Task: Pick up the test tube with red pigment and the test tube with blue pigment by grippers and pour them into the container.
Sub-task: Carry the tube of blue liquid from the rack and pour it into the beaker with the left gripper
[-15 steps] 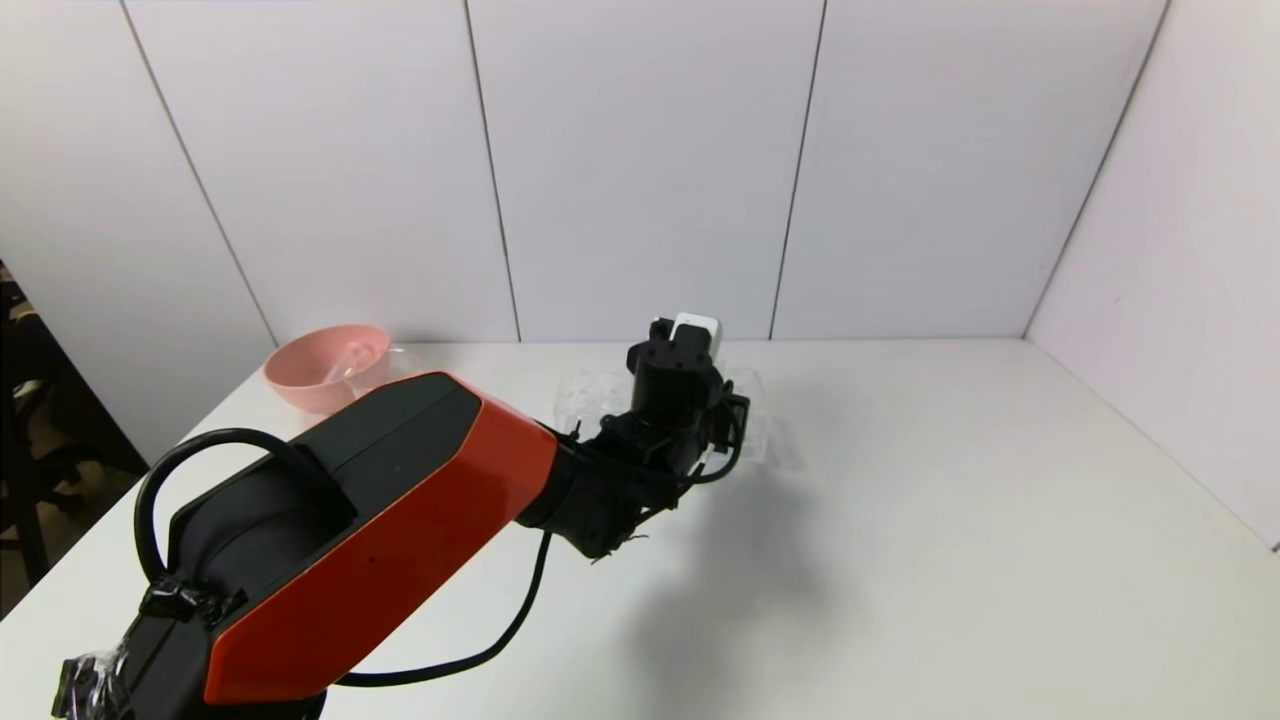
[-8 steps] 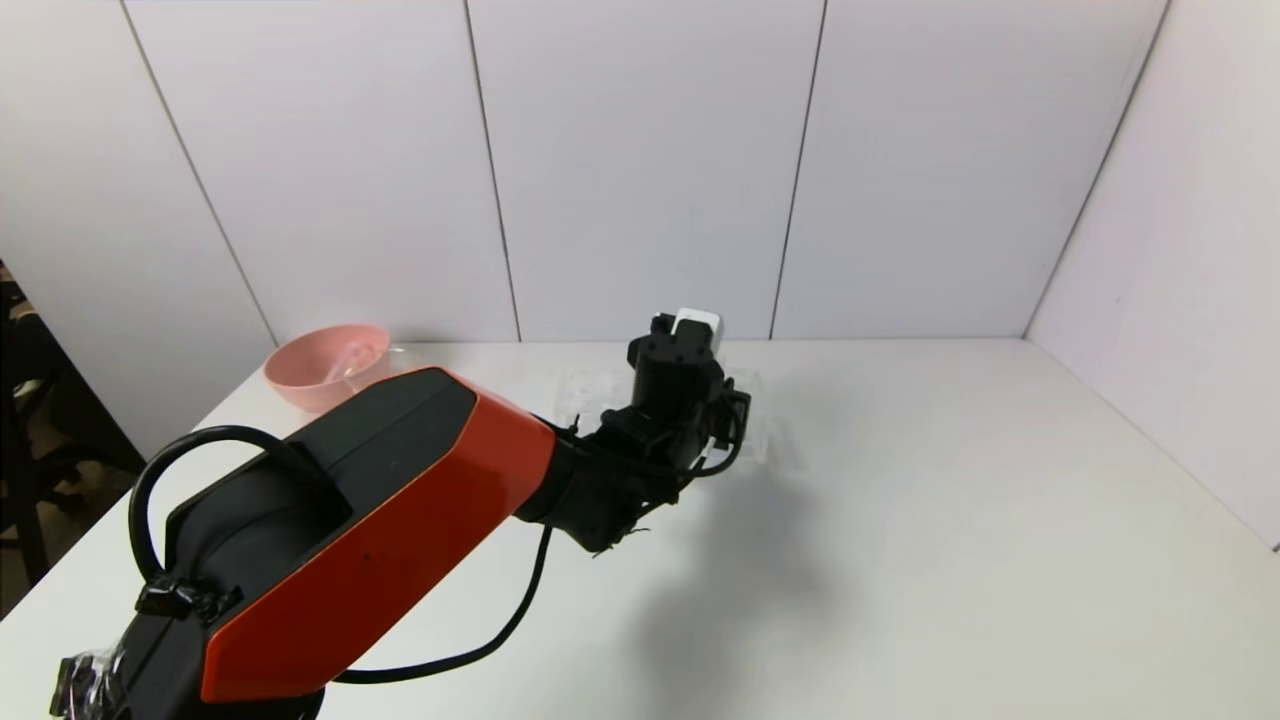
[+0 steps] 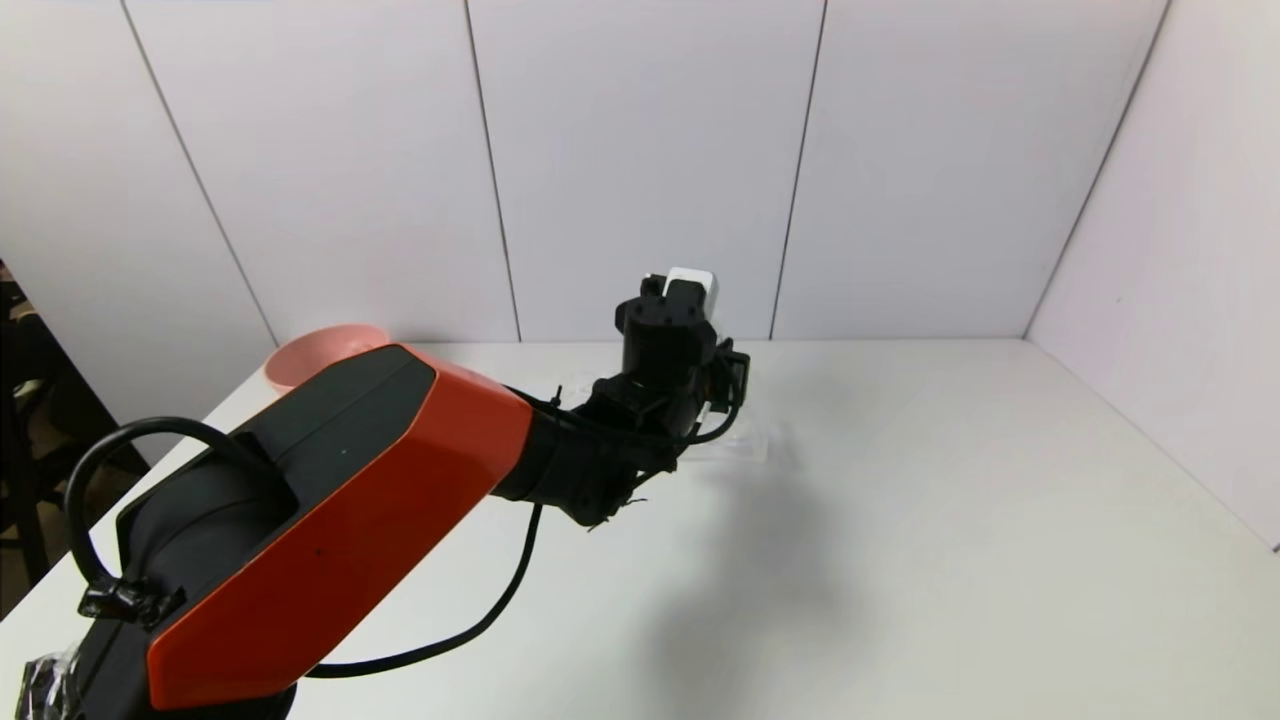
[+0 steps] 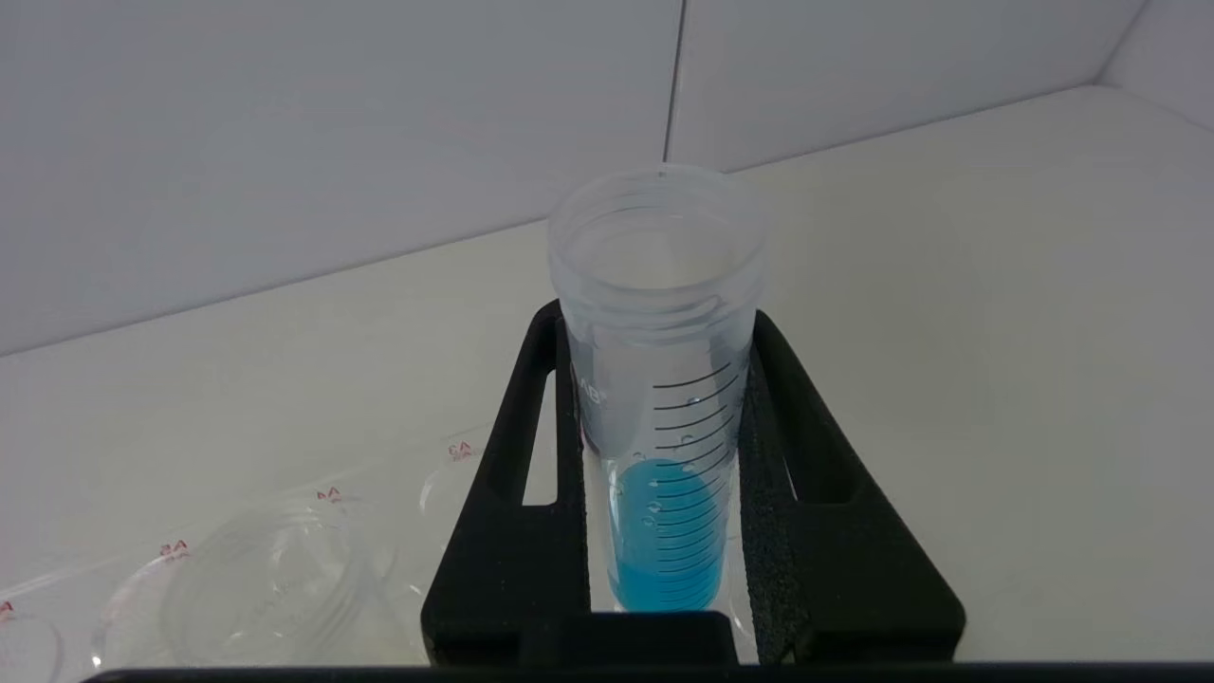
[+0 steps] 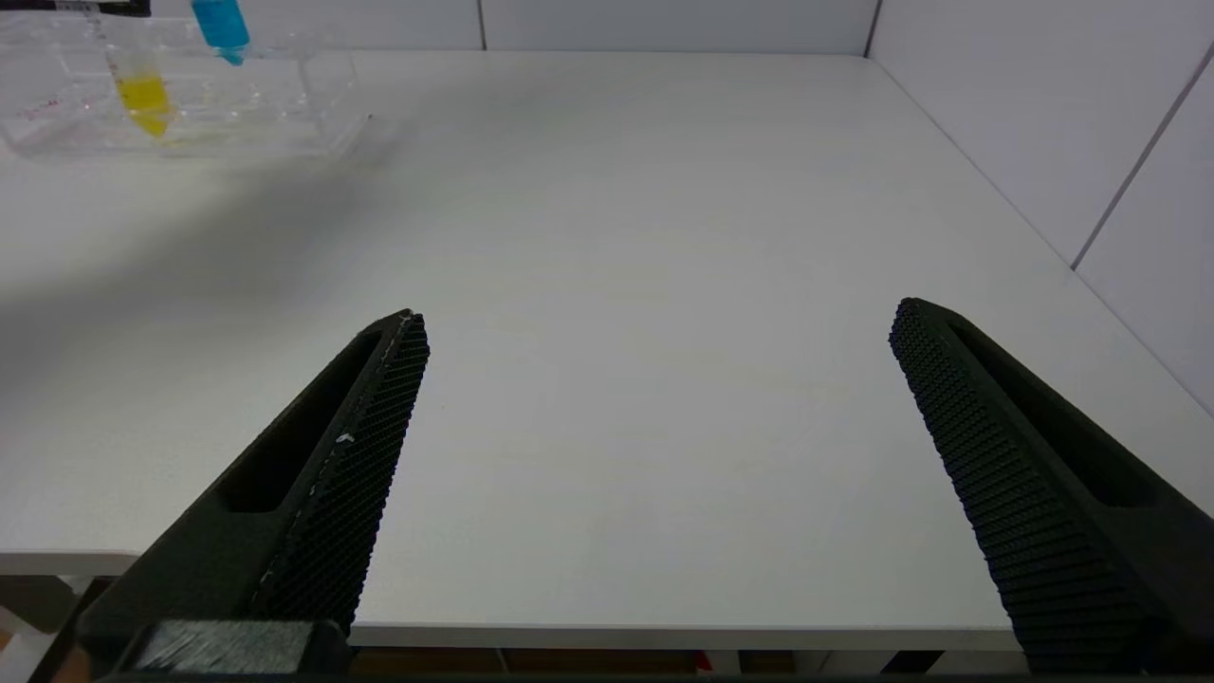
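1. Blue liquid fills the bottom of the test tube with blue pigment [image 4: 661, 417], a clear graduated tube standing upright with its open mouth on top.
2. Clamped on the tube from both sides are the black fingers [image 4: 517, 531] of the left gripper [image 4: 661, 531]; the tube sits between their pads, lifted above the counter [image 4: 996, 332].
3. From the right wrist view the tube's blue tip [image 5: 220, 24] hangs just above the clear tube rack [image 5: 285, 104], which stands at the far middle of the counter.
4. In that rack a tube of yellow liquid [image 5: 142, 95] stands upright, just beside the raised blue one.
5. Seen from the head, the left arm [image 3: 330, 520] reaches from the near left toward the far middle, its wrist hiding most of the rack.
6. A pink bowl [image 3: 310, 355] sits at the far left, partly behind the arm.
7. The right gripper [image 5: 654, 474] hovers low at the near edge of the counter, well apart from the rack, its fingers spread wide with nothing between them.
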